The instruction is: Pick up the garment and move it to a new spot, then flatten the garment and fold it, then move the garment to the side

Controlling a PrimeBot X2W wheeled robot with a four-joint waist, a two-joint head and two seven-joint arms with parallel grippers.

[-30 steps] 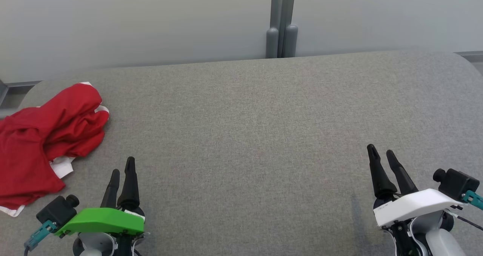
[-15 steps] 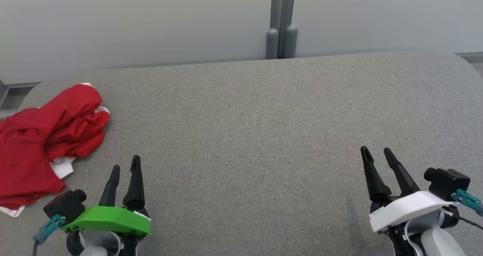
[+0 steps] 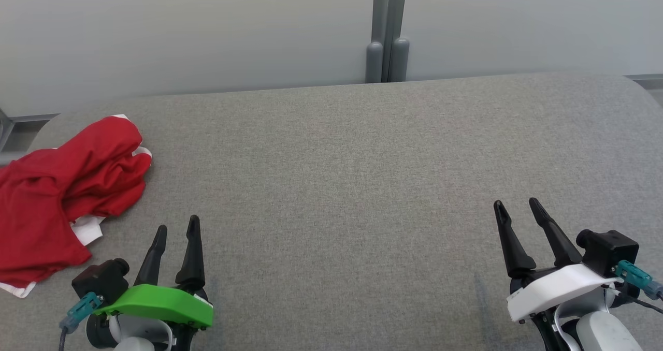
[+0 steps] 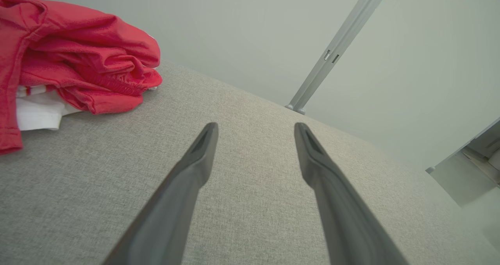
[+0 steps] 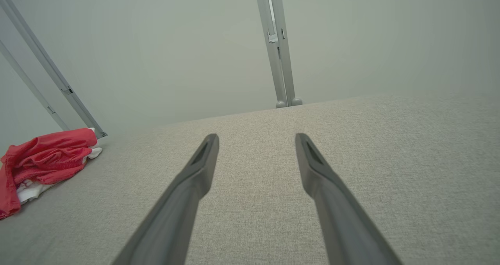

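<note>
The garment (image 3: 62,195) is a crumpled red piece with white trim, lying in a heap at the far left of the grey fabric table (image 3: 352,175). It also appears at the upper left of the left wrist view as the garment (image 4: 74,69) and small at the left of the right wrist view as the garment (image 5: 43,163). My left gripper (image 3: 177,225) stands open at the lower left, just right of the garment and apart from it. My right gripper (image 3: 516,205) stands open at the lower right, far from the garment. Both hold nothing.
A pale wall with a grey vertical post (image 3: 386,30) runs behind the table's far edge. The table's rounded left corner lies just past the garment. A floor area shows beyond the table's edge in the left wrist view.
Both grippers have turned slightly nearly in place, the left one shifting a little right. The garment has not moved.
</note>
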